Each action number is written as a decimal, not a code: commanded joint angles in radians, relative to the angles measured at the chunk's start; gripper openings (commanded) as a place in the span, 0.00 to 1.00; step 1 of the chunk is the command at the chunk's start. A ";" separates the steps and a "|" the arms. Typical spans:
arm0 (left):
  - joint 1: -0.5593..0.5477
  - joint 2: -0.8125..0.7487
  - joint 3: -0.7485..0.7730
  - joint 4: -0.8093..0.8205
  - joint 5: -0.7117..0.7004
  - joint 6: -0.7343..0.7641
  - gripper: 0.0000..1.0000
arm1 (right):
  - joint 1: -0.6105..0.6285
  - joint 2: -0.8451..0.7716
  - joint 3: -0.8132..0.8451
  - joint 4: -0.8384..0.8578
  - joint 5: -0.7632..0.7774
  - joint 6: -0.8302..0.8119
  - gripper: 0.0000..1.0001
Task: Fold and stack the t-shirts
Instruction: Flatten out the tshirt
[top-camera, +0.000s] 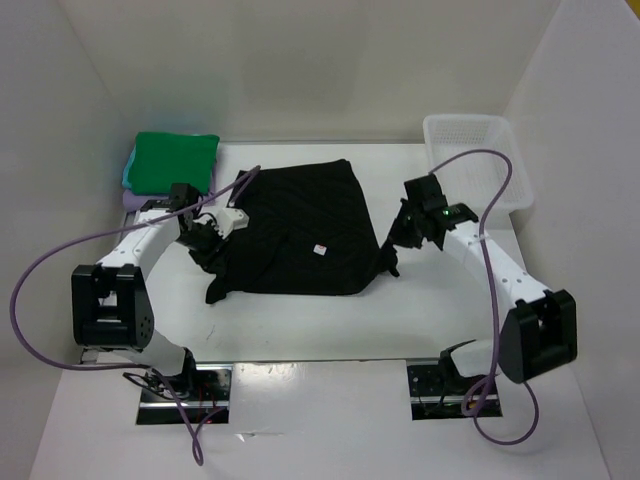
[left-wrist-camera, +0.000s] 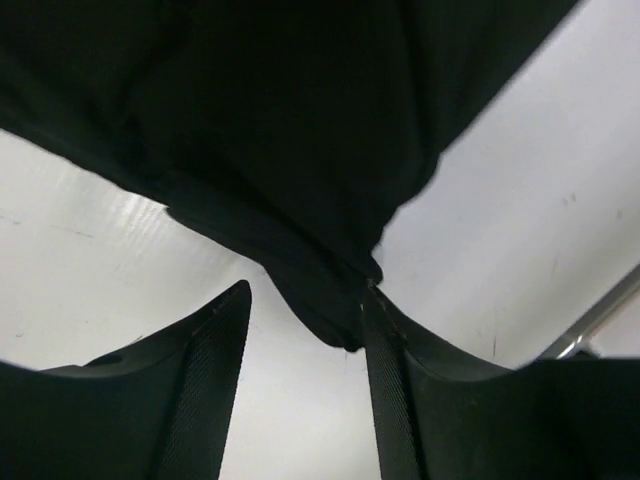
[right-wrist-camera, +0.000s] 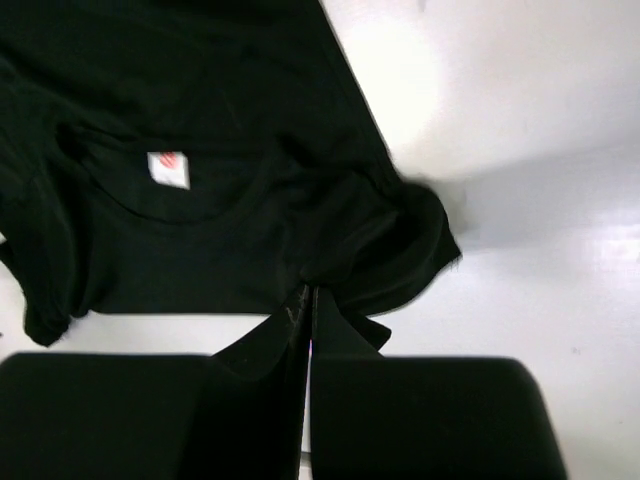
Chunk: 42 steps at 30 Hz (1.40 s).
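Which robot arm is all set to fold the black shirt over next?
Right, probably. The right gripper is shut on the edge of the black shirt on its own side, so it could pull that side over. The left gripper stands open, with cloth only loose between its fingers.

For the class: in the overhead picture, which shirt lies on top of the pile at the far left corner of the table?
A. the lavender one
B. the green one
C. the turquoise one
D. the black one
B: the green shirt covers the pile, with only the edges of the turquoise shirt and the lavender shirt showing beneath it, while the black shirt lies spread mid-table.
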<state>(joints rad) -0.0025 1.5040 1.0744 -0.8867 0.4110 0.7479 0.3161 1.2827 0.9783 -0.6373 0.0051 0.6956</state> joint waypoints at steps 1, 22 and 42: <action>0.025 0.041 0.059 0.100 0.000 -0.116 0.57 | -0.005 0.108 0.244 -0.033 0.033 -0.076 0.00; -0.139 0.338 -0.071 0.123 -0.101 -0.151 0.00 | -0.005 -0.124 0.218 -0.071 -0.040 -0.039 0.00; -0.059 0.106 1.289 0.045 -0.037 -0.328 0.00 | 0.316 -0.169 0.429 -0.089 -0.001 -0.009 0.00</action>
<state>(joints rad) -0.0460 1.3762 2.3878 -0.7300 0.3084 0.4744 0.6250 1.0977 1.4223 -0.7292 -0.0139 0.6815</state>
